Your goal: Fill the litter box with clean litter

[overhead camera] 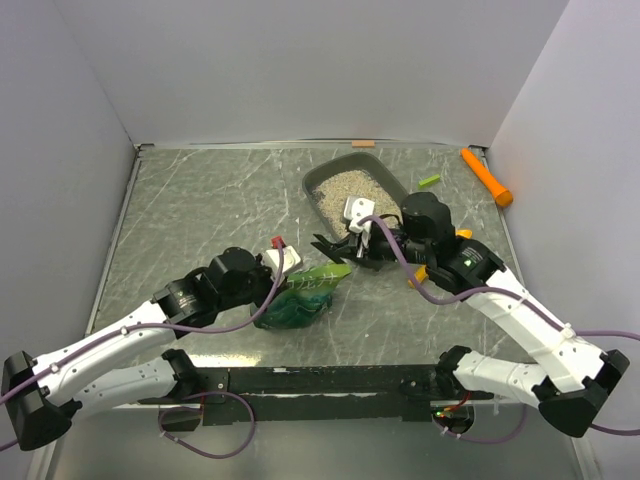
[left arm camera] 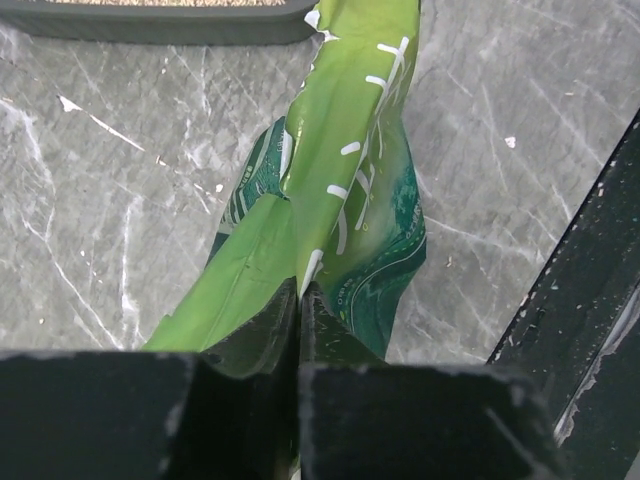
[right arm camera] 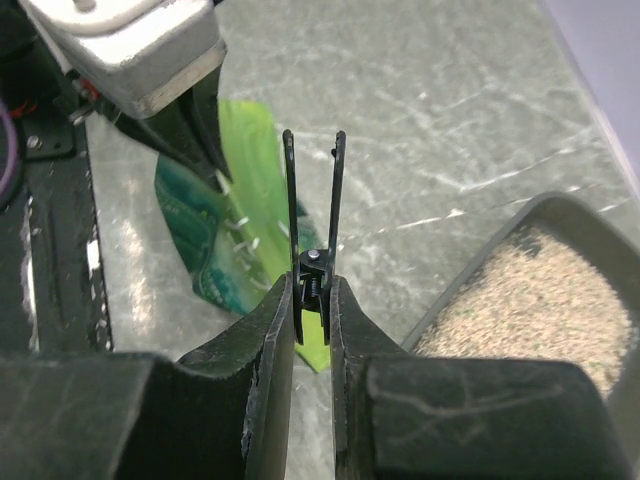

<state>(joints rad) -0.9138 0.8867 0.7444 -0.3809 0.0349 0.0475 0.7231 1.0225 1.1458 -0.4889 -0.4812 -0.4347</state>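
Note:
The dark grey litter box (overhead camera: 392, 180) lies at the back centre, and pale beige litter (overhead camera: 345, 188) covers its floor. It also shows in the right wrist view (right arm camera: 575, 215) with the litter (right arm camera: 525, 300), and its rim shows in the left wrist view (left arm camera: 150, 25). The crinkled green bag (overhead camera: 300, 298) lies in front of it. My left gripper (overhead camera: 296, 272) is shut on the bag's edge (left arm camera: 340, 190), fingertips together (left arm camera: 300, 290). My right gripper (overhead camera: 347, 248) is shut on a pair of small black scissors, held between bag and box.
An orange stick-shaped object (overhead camera: 487, 177) and a small green piece (overhead camera: 429, 181) lie at the back right. A yellow-orange part (overhead camera: 421, 272) shows under the right arm. White walls stand on three sides. A black rail (overhead camera: 320, 380) runs along the near edge.

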